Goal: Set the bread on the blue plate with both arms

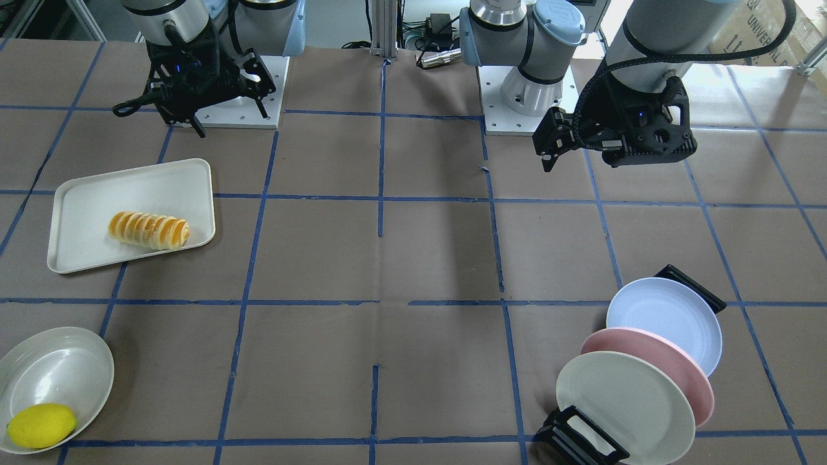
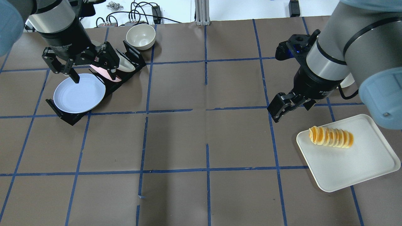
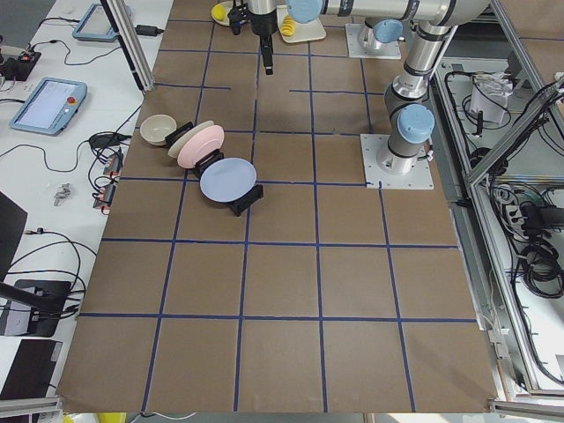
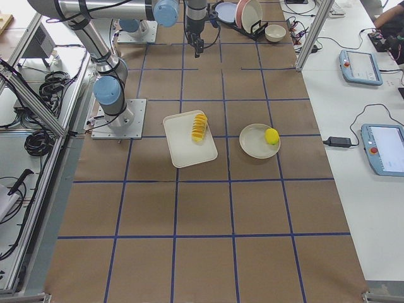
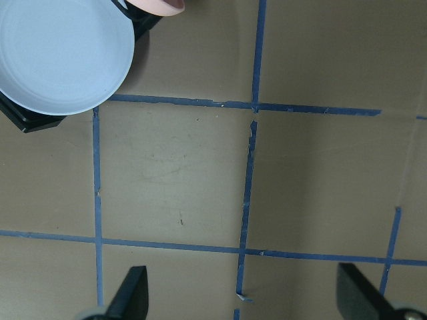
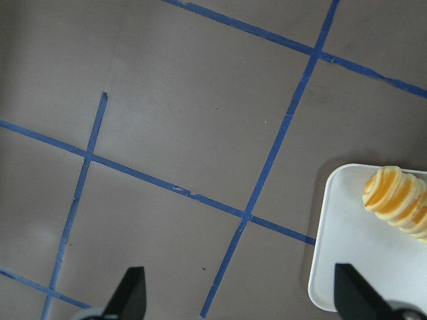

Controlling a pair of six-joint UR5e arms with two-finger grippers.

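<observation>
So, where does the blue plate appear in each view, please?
Front-facing: blue plate, lower right.
Overhead: blue plate, upper left.
Exterior left: blue plate, centre-left.
Exterior right: blue plate, top edge.
Left wrist: blue plate, top-left corner.
Right wrist: absent.
Landmark: adjacent pink plate.

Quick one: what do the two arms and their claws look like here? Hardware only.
Both arms, left arm and right arm, are silver-grey tubes with light blue joint caps. The left claw and right claw are black two-finger units with linkage frames, white lettering on the wrist collar and a blue light on the body. A black braided cable runs along the left forearm.
</observation>
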